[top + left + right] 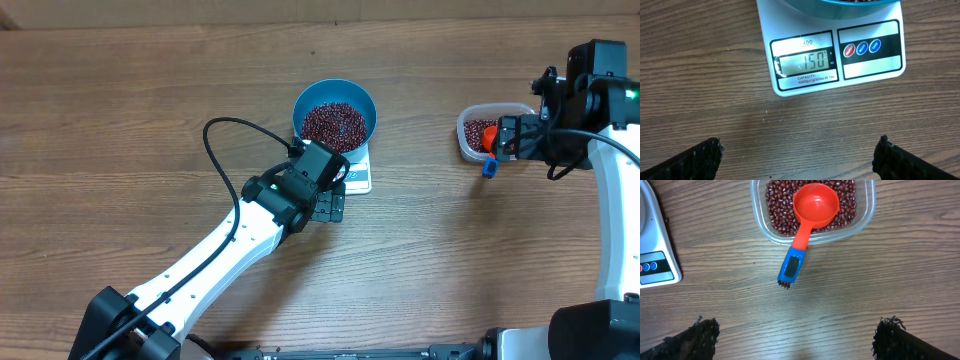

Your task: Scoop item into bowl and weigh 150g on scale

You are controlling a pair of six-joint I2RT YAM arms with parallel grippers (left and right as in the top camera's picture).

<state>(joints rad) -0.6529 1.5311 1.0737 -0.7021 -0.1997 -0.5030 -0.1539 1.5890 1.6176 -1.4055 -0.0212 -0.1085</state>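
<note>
My left gripper (pixel 797 152) hangs spread wide over bare desk (pixel 715 95), pinching nothing, and its camera looks straight at the display end of the scale (pixel 867 67). Through some glare the window reads 150. The blue bowl (pixel 372 108) sits on the scale, touching its platform, and the beans (pixel 334 124) in it form a maroon heap that covers the bottom.

My right gripper (pixel 795 330) is spread just as wide and also empty. It hovers just in front of the clear tub (pixel 867 217), well apart from the scale. The orange-red scoop (pixel 815 204) lies with its cup on the beans left in the tub and its blue handle tip pointing out over the rim towards me — nobody is holding it.

I judge the scooping finished and the step in hand to be the check of the weight. With the target showing, the next move calls for very little: add nothing more, keep both arms off the bowl and the platform so the figure is not disturbed, and draw back. If the reading drifts off, I would take up the scoop by its handle — a small top-up only.
</note>
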